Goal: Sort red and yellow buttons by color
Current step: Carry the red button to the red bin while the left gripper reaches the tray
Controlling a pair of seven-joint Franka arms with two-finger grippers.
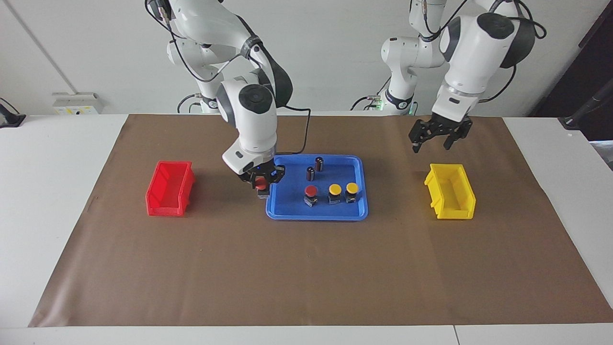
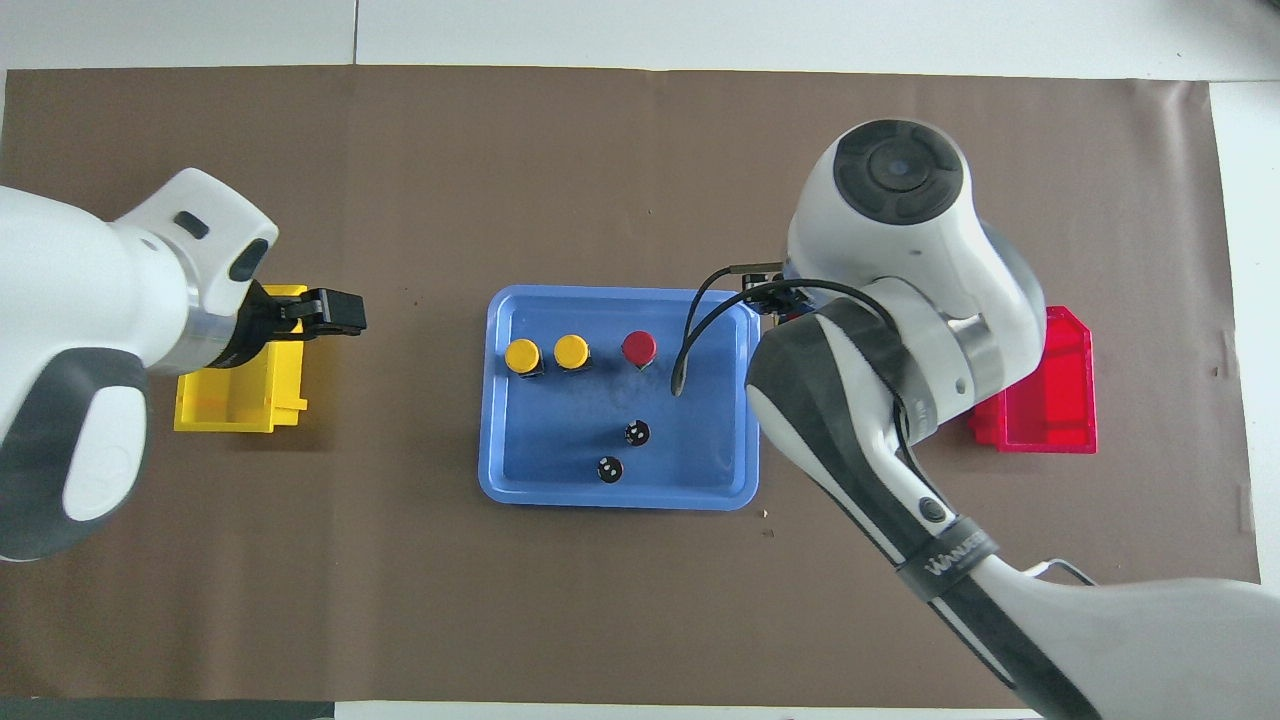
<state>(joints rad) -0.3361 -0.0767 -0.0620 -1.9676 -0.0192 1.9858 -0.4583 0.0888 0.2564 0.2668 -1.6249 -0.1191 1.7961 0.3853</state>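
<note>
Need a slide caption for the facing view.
Right end effector lifts a red button off the blue tray; left end effector open.

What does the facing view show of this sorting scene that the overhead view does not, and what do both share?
Facing view only: the right pincer shut on a red button, lifted at the blue tray's edge; the left pincer with open fingers. Overhead only: the whole floor of the tray, and the dark cylinders' tops. Both: two yellow buttons, one red button in the tray, both bins.

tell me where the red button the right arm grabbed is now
In the facing view the red button hangs in the shut right tool, raised over the blue tray's edge at the right arm's end, between the tray and the red bin.
</note>
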